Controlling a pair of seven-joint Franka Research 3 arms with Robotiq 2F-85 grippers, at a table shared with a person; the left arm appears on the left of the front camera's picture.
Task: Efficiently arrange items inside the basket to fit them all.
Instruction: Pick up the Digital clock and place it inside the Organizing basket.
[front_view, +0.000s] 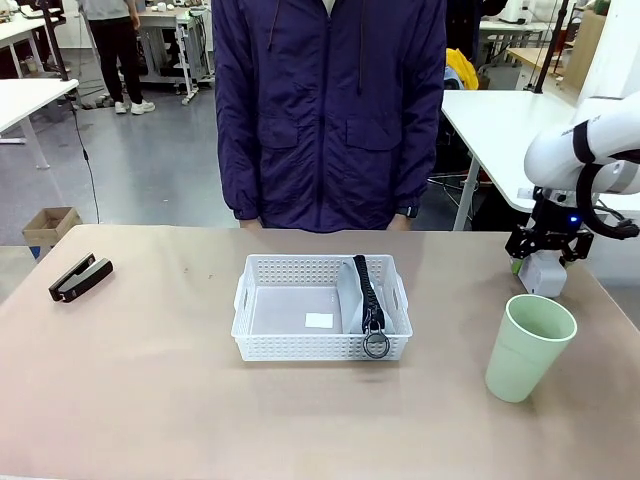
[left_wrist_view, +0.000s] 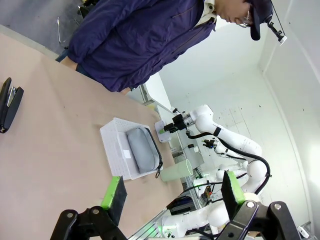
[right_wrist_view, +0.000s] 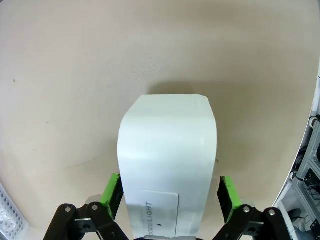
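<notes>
The right end effector (right_wrist_view: 170, 194) stood spread, its green pads (right_wrist_view: 113, 194) flanking the small white box (right_wrist_view: 167, 150) on the bench (front_view: 150, 400); whether they touched it I could not tell. Just beside it, the pale green cup (front_view: 528, 345) stood upright. The left end effector (left_wrist_view: 173, 192) hung spread, holding nothing. Mid-bench, the basket (front_view: 320, 345) held the grey pouch (front_view: 352, 290) at its right end. The black stapler (front_view: 80, 277) lay well apart, far left.

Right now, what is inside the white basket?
A grey pouch lies along the basket's right side; a white patch on its floor. Beneath the pouch is hidden.
</notes>
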